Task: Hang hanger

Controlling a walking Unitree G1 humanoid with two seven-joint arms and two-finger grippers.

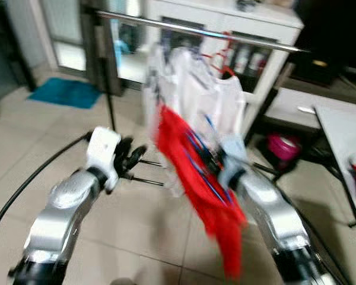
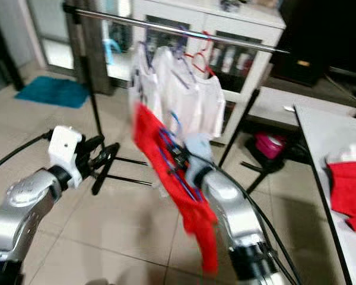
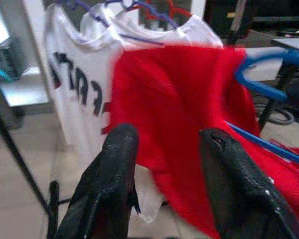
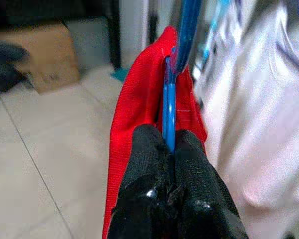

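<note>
A blue hanger (image 4: 170, 107) carrying a red shirt (image 1: 196, 178) is pinched in my right gripper (image 4: 170, 144), which is shut on it. I hold it up in front of the metal clothes rail (image 1: 202, 29), below the bar and just before the white shirts (image 1: 196, 89) that hang there on red and purple hangers. My left gripper (image 3: 164, 144) is open with nothing between its fingers, raised to the left of the red shirt and pointing toward it.
The rail's black stand legs (image 1: 145, 172) spread over the tiled floor. Behind it stands a white cabinet (image 1: 267, 35). A grey table (image 2: 326, 154) with a red cloth (image 2: 350, 184) is at the right; a teal mat (image 1: 65, 92) lies far left.
</note>
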